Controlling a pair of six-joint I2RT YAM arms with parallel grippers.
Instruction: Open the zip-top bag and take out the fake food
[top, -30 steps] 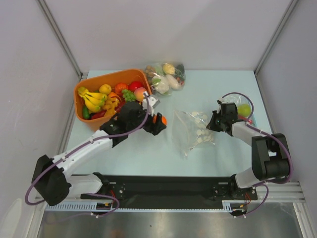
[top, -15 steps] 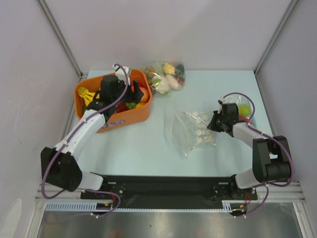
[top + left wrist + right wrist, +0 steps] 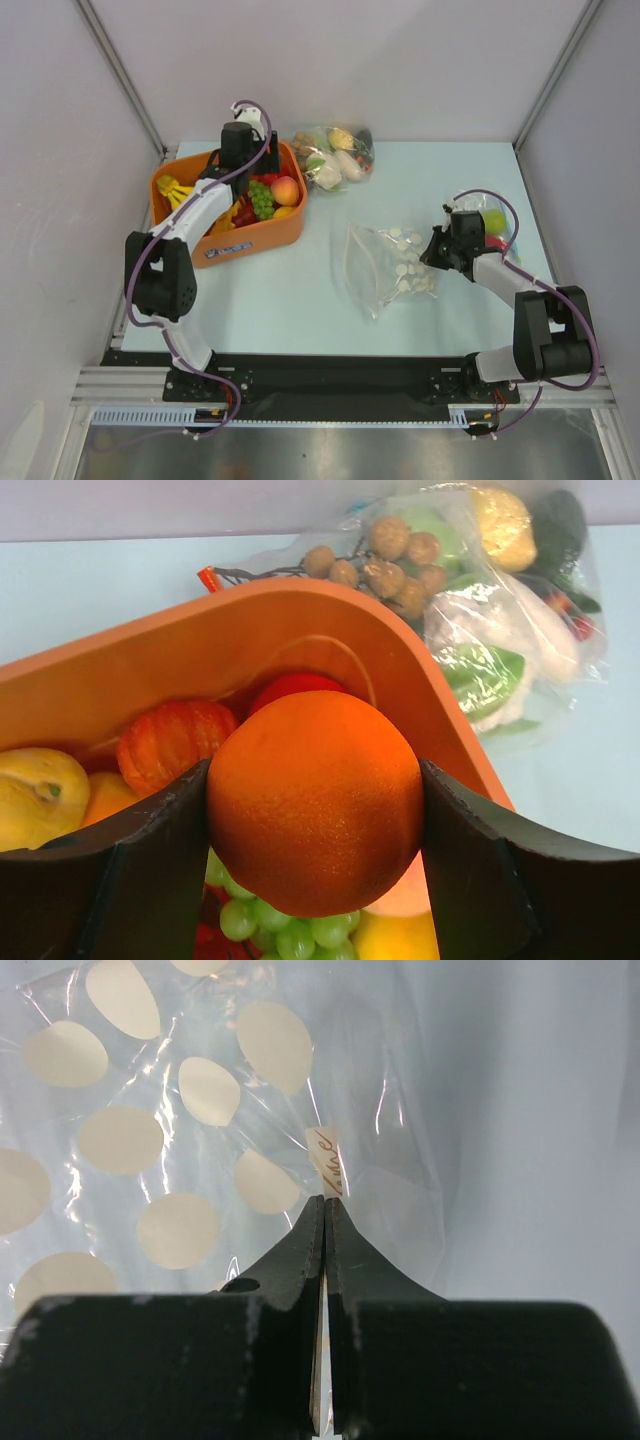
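Note:
My left gripper [image 3: 315,772] is shut on an orange [image 3: 315,810] and holds it above the fruit in the orange bin [image 3: 150,670]. In the top view it [image 3: 240,152] is over the bin's far side. The clear zip-top bag [image 3: 385,262] lies flat mid-table with several pale round slices [image 3: 120,1140] inside. My right gripper [image 3: 325,1200] is shut on the bag's right edge, next to a small white label [image 3: 325,1160]. In the top view it [image 3: 436,250] sits at the bag's right side.
The bin [image 3: 250,238] holds bananas [image 3: 176,190], green grapes [image 3: 260,196] and a peach-coloured fruit [image 3: 285,189]. A second, full bag of fake food [image 3: 335,155] lies to the right of the bin, by its far corner. A green fruit [image 3: 492,221] lies by the right arm. Walls enclose the table.
My left arm has swung from mid-table to the bin's far side, carrying the orange. The right gripper has stayed shut on the bag's edge, barely moving.

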